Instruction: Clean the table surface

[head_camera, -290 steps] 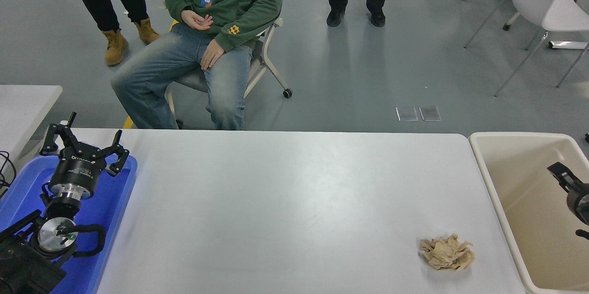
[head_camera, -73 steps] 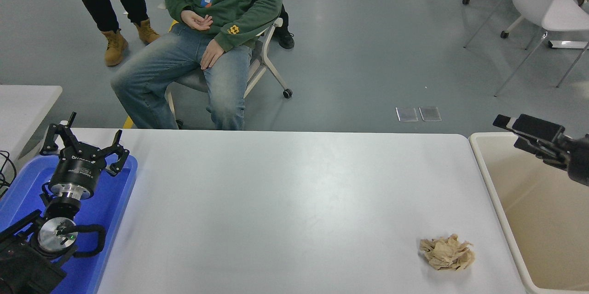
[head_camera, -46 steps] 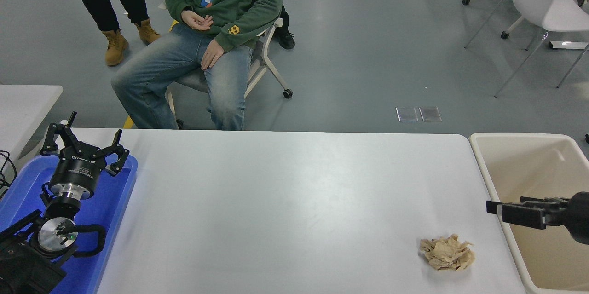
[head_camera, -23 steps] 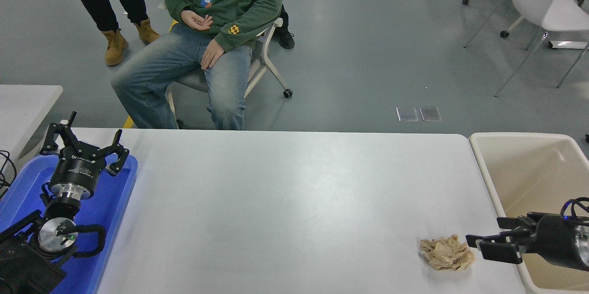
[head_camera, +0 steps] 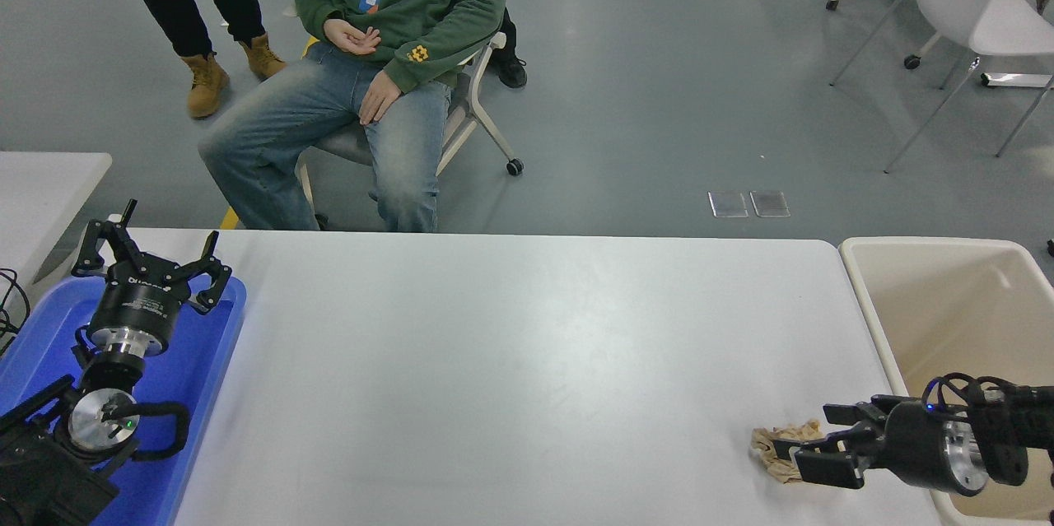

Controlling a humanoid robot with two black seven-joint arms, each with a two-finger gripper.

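Note:
The table surface [head_camera: 510, 345] is a wide white top filling the lower half of the head view. A crumpled brown paper wad [head_camera: 772, 445] lies near its front right corner. My right gripper [head_camera: 811, 434] reaches in low from the right edge, open, with its fingers above the wad and partly covering it. My left gripper [head_camera: 148, 263] is parked at the lower left, open, above a blue tray [head_camera: 210, 361].
A beige plastic bin [head_camera: 865, 304] stands against the table's right end. A person in a green sweatshirt [head_camera: 395, 7] sits at the far side, with another person's legs [head_camera: 189, 7] beside. A smaller white table [head_camera: 41, 180] is at the left, white chairs [head_camera: 972, 7] at the top right.
My right arm has swung leftward from above the bin at about the same height, and its open fingers are now above the paper wad. The left arm has not moved.

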